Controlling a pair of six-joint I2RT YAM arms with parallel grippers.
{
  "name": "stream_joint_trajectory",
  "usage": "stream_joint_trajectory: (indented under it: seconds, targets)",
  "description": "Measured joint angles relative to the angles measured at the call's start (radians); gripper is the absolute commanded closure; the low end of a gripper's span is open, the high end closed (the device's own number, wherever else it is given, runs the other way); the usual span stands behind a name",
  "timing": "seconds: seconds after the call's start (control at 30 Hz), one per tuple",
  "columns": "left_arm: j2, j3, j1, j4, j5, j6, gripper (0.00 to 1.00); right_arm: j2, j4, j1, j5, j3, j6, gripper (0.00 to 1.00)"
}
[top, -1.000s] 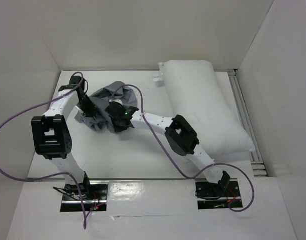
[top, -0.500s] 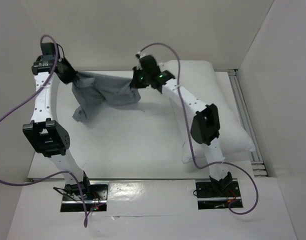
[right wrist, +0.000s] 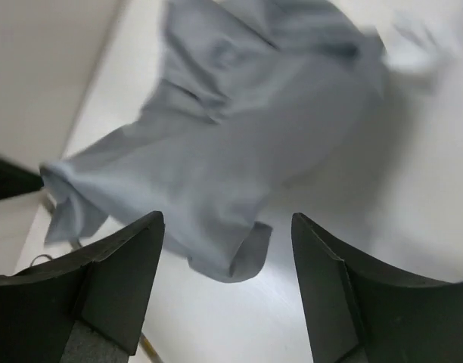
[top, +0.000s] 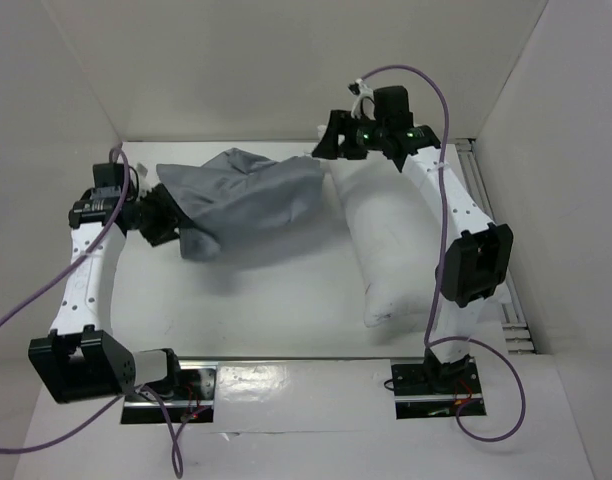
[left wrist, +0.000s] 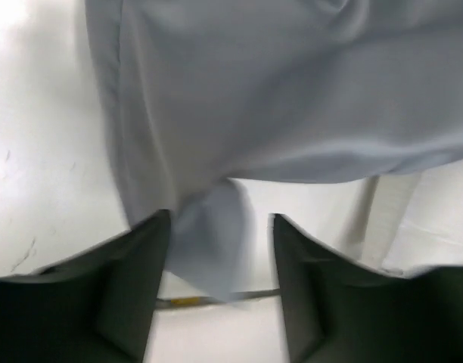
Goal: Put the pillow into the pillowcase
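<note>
The grey pillowcase hangs spread and wrinkled between the two arms, its right edge lapping the pillow's far left corner. The white pillow lies lengthwise on the right of the table. My left gripper is at the pillowcase's left end, jaws open. In the left wrist view a loose corner of the pillowcase dangles between the spread fingers of my left gripper, nearer the left one. My right gripper hovers over the pillow's far end, open. In the right wrist view the pillowcase floats free ahead of my right gripper.
White walls box in the table on the left, back and right. A metal rail runs along the table's right edge beside the pillow. Purple cables loop off both arms.
Both grippers have opened and let go of the pillowcase. The left arm rose; the right arm swung right over the pillow's far end. The cloth is spread wider and falling.
</note>
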Motion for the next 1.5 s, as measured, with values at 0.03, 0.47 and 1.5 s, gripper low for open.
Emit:
stream_joint_trajectory:
  seconds: [0.03, 0.47, 1.5]
  targets:
    - [-0.019, -0.045, 0.003, -0.014, -0.014, 0.008, 0.22, 0.005, -0.026, -0.024, 0.018, -0.028, -0.003, 0.22]
    - [0.233, 0.108, 0.002, 0.056, -0.211, 0.023, 0.21, 0.048, -0.184, 0.182, 0.325, -0.05, 0.016, 0.15]
    - [0.856, 0.596, 0.063, 0.067, -0.381, -0.051, 1.0, 0.021, -0.216, 0.414, 0.511, -0.55, 0.203, 1.0]
